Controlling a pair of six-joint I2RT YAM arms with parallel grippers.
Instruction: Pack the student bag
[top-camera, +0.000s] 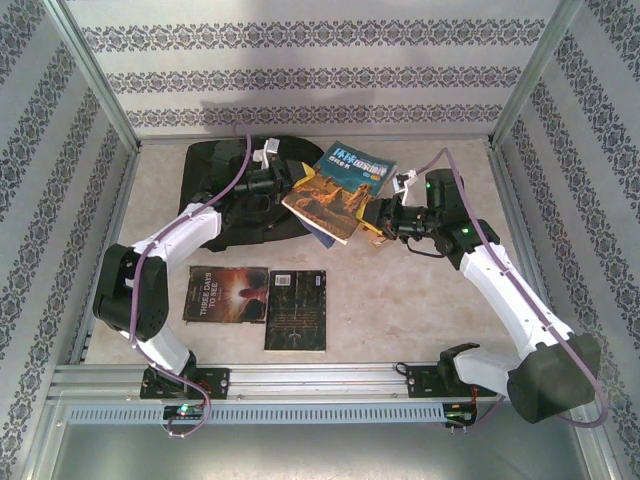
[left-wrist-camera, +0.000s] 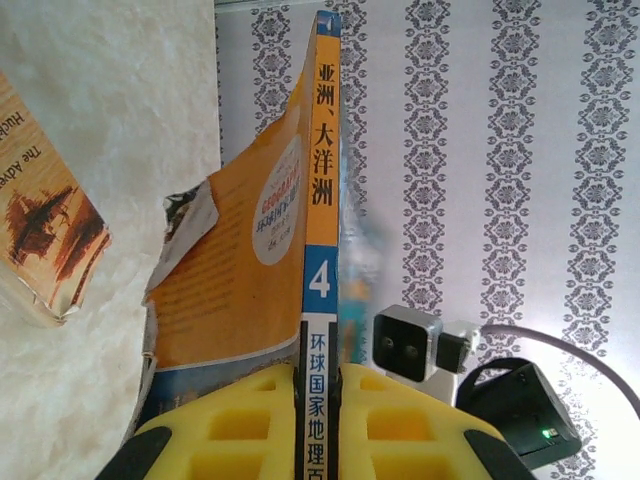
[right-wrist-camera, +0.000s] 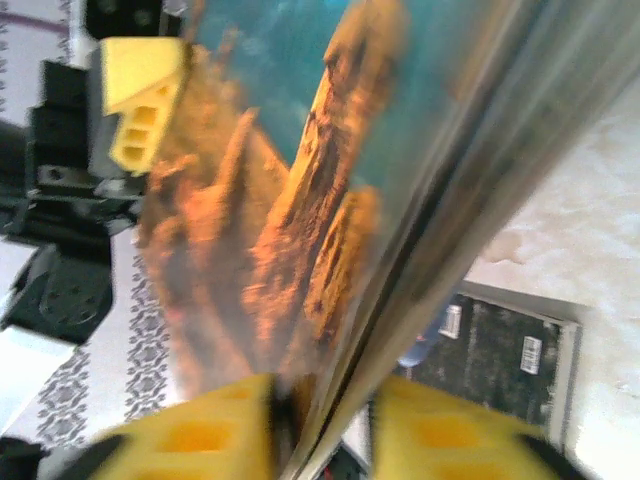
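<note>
L gripper (top-camera: 292, 178) (left-wrist-camera: 320, 385) pinches the spine of the blue-orange book (top-camera: 357, 165) (left-wrist-camera: 322, 200) tight, at 12 o'clock. R gripper (top-camera: 383, 213) (right-wrist-camera: 325, 420) has a yellow finger on each side of that book's edge, but it's blurry, so can't tell if it squeezes. Student bag (top-camera: 222, 165) lies at 11 o'clock on the table (top-camera: 420, 300), behind L gripper. Brown book (top-camera: 320, 203) (left-wrist-camera: 40, 230) sits just beside. Red book (top-camera: 226, 294) & dark book (top-camera: 296, 309) lie flat at 6 o'clock

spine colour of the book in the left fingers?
The book's spine is orange, then a blue band, then white; clearest in left wrist view.
</note>
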